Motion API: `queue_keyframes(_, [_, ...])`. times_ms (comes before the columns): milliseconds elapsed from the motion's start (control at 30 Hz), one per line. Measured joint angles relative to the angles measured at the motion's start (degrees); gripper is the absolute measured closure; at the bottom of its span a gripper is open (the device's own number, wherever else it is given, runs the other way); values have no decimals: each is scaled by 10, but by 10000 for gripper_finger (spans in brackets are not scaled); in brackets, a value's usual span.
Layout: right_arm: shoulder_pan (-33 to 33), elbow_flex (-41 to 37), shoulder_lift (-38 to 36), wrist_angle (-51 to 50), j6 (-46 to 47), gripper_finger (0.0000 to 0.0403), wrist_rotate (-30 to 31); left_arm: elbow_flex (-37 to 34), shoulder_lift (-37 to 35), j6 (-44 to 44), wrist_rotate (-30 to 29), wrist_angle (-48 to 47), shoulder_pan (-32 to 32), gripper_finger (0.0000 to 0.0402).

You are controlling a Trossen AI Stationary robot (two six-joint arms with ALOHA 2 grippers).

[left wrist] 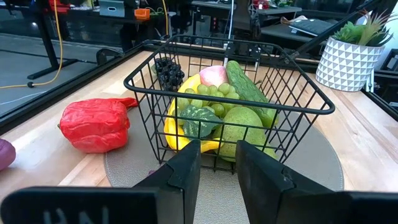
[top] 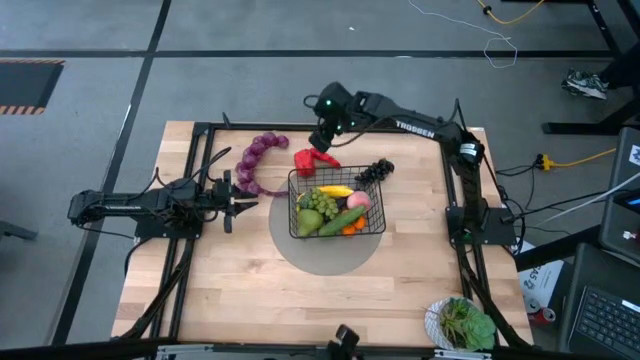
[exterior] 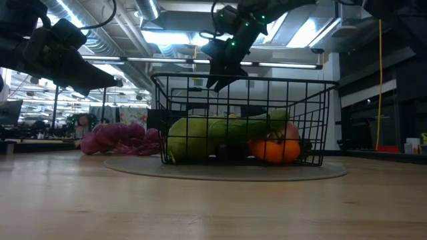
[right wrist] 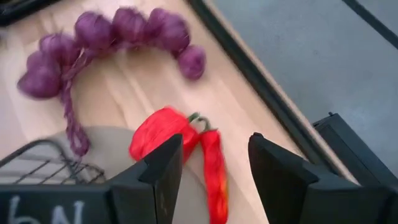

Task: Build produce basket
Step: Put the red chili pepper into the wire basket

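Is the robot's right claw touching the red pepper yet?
Apart. The right wrist view shows the right gripper with open jaws above the red pepper, a gap between them.

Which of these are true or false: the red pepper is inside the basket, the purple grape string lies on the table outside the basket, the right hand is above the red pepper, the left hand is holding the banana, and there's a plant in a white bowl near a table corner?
1. The red pepper is inside the basket. False: it lies on the table beside the basket.
2. The purple grape string lies outside the basket. True.
3. The right hand is open above the red pepper. True.
4. The left hand holds the banana. False: it is empty; the banana is in the basket.
5. A plant in a white bowl stands near a table corner. True.
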State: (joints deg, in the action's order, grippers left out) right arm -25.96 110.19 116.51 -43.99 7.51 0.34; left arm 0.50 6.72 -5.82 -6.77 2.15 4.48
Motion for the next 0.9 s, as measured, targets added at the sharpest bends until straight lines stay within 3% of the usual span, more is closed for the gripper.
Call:
queue_keyframes(267, [-20,0,18,5,41,221,-4,0,0,0,0,0,0,305])
queue_keyframes(467, [-32,0,75,1,41,221,-83,0,0,0,0,0,0,305])
queue_keyframes(900, [-68,0,156,-12,27,221,-132,0,0,0,0,0,0,305])
